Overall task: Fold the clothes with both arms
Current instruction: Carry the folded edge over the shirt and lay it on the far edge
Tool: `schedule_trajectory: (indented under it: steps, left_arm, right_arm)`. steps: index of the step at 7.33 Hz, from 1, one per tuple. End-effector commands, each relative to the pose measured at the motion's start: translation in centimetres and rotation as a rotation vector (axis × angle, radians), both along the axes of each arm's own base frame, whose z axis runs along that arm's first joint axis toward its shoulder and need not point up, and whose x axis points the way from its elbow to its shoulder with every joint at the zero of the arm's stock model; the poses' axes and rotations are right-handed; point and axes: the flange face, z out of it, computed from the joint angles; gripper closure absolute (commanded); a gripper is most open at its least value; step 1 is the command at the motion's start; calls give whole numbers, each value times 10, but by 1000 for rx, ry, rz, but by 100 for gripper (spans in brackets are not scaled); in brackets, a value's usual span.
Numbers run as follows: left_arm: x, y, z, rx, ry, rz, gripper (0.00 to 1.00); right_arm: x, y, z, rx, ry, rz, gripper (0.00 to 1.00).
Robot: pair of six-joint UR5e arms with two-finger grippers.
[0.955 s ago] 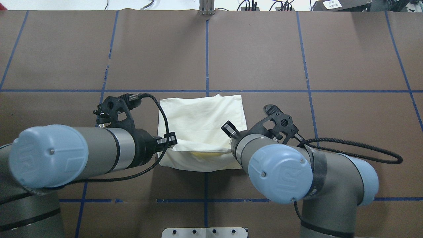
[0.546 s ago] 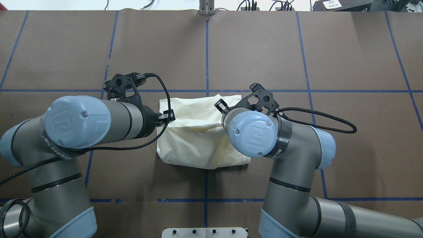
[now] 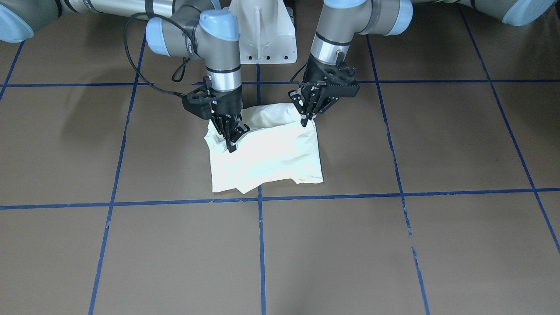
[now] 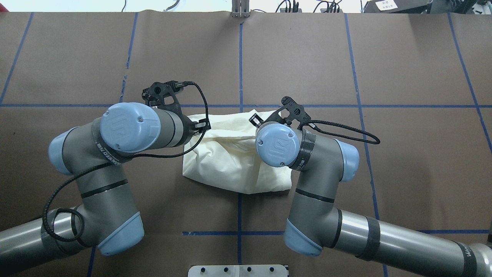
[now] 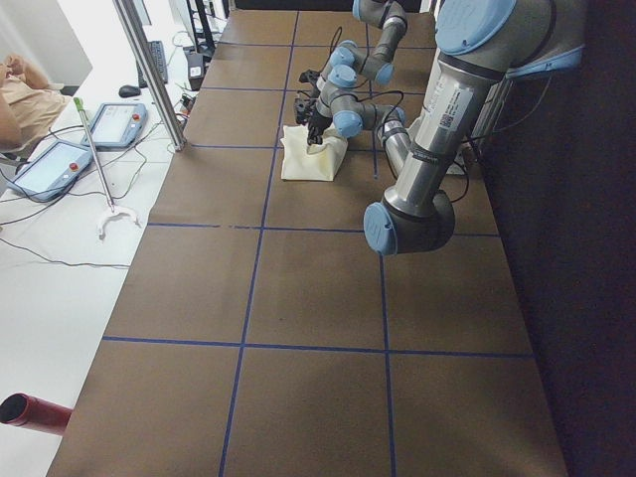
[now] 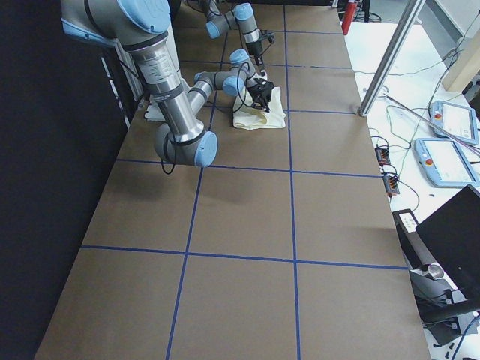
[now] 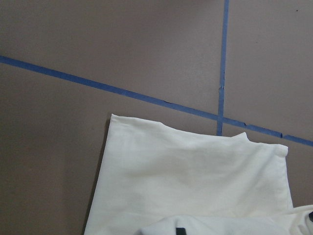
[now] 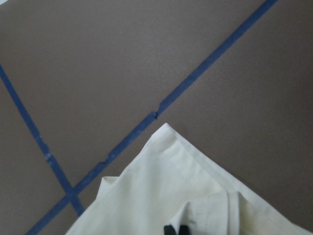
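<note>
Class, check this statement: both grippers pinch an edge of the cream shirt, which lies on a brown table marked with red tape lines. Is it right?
Not quite. The tape lines are blue, not red, as the exterior front-facing view shows. The rest stands: the left gripper and the right gripper each pinch an edge of the cream shirt, which lies on the brown table.

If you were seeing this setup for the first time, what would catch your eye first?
A cream-white shirt lies bunched and half folded in the middle of the brown table, which is crossed by a blue tape grid. The left hand and the right hand reach down onto it, each pinching up a fold of cloth, one at either side.
</note>
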Motion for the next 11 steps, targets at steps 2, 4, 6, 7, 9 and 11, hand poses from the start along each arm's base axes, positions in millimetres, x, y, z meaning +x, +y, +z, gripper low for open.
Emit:
schedule_trajectory:
  steps: [2, 4, 6, 7, 9, 11]
  left_arm:
    - [20, -12, 22, 0, -5, -2, 100]
    - [20, -12, 24, 31, -21, 19, 1]
    - [-6, -21, 9, 159, -46, 76, 0]
    - [-20, -33, 8, 184, -47, 139, 0]
    - [-26, -37, 10, 192, -48, 157, 0]
    - [-27, -37, 11, 188, -48, 155, 0]
  right_arm:
    - [-1, -10, 10, 4, 25, -1, 100]
    - [-4, -17, 19, 86, 116, -93, 1]
    - [14, -27, 3, 153, 116, -174, 0]
    - [23, -19, -15, 205, 108, -228, 0]
    - [7, 9, -24, 297, 147, -347, 0]
    - [-17, 40, -14, 365, 209, -465, 0]
